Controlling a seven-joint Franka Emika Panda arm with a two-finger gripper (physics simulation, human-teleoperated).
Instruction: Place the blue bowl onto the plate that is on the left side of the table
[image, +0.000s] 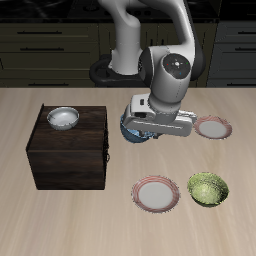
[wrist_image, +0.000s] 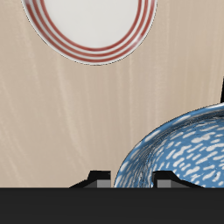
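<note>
1. Gripper (image: 140, 128) clamped on the blue bowl (image: 136, 129) rim, held above the table (image: 60, 215).
2. Bowl near the wooden box (image: 70, 150); the plate (image: 212, 127) lies apart, far side.

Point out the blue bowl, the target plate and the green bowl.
blue bowl (wrist_image: 179, 149), wrist view, speckled outer wall.
plate (image: 212, 127), exterior view, pale centre.
green bowl (image: 208, 188), exterior view, inside of the bowl.

Even, bright simulated light lying over the table (image: 60, 215), soft shadows sitting under objects, renders looking coarse, wrist view staying sharp, no glare.
</note>
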